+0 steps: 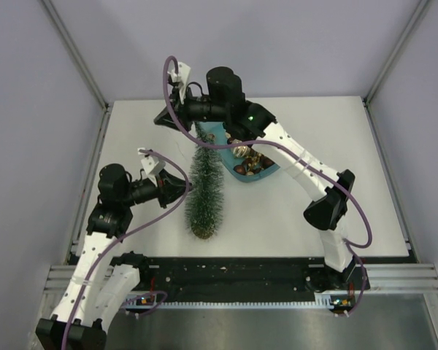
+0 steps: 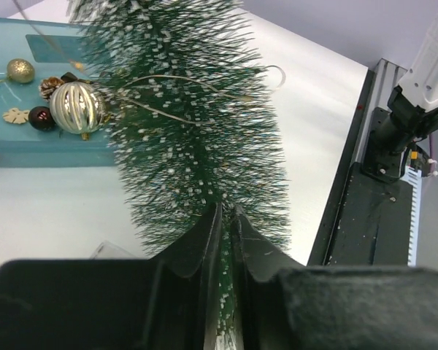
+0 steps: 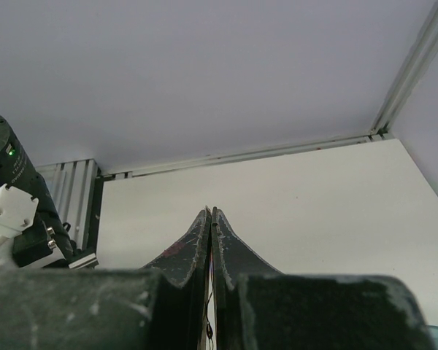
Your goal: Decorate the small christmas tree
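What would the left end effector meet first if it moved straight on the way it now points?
The small christmas tree: the left end effector points straight into its frosted bristles, with its tips among them, it seems.

**Top view, centre:** small cone-shaped christmas tree (image 1: 205, 191), dark green bristles flecked white; brown wooden disc base (image 1: 202, 232). White flat tabletop (image 1: 131, 146). White robot arms (image 1: 301, 159) with black joints, trailing purple cables (image 1: 166, 84).

**Left wrist view, upper left:** translucent teal plastic tray (image 2: 51, 149) holding a round silver bauble (image 2: 77, 108) with pale vertical stripes, a gold glitter ball (image 2: 20, 70) and a glossy dark red ball (image 2: 41, 118).
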Tool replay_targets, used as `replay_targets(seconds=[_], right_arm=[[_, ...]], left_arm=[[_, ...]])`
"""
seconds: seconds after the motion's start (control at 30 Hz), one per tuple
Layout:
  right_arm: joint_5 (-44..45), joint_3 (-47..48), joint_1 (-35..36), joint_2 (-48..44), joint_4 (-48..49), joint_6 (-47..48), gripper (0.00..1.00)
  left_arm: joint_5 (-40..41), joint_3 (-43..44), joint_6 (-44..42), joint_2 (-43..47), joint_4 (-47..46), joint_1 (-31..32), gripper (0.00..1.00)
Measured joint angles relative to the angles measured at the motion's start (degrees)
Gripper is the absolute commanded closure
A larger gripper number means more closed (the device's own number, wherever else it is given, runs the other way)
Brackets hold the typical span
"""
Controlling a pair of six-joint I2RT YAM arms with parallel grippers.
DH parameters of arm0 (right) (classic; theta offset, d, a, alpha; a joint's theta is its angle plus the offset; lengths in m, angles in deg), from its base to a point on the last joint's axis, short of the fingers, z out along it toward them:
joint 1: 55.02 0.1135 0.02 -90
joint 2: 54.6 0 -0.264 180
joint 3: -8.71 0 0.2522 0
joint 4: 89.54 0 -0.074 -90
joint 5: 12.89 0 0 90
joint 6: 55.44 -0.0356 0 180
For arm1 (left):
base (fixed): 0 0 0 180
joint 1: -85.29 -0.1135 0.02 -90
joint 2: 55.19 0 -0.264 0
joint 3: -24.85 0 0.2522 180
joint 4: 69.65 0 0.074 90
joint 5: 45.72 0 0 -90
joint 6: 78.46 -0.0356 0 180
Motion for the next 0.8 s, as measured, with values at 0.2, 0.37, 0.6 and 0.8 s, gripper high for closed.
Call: replay_targets(seconds=[0.2,0.37,0.6,0.8], right_arm=[[0.7,0.5,0.0,0.0,-1.5,1.1,1.0],[1.5,1.4,-0.4,0.1,-2.3,1.7,1.0],[1.5,1.7,-1.8,1.5,-2.4,1.6,1.0],[1.5,1.7,-3.5,3.1,-2.6,0.3,1.0]], left_arm=[[-1.4,-0.8,0.2,0.4,-0.3,0.0,1.0],[-3.5,-0.8,-1.3,1.3,1.1,0.2,1.0],[-5.9,-0.8,-5.0,2.3,5.3,0.6,1.0],[-6.6,-0.7,-7.2,3.4,7.9,0.6,1.0]])
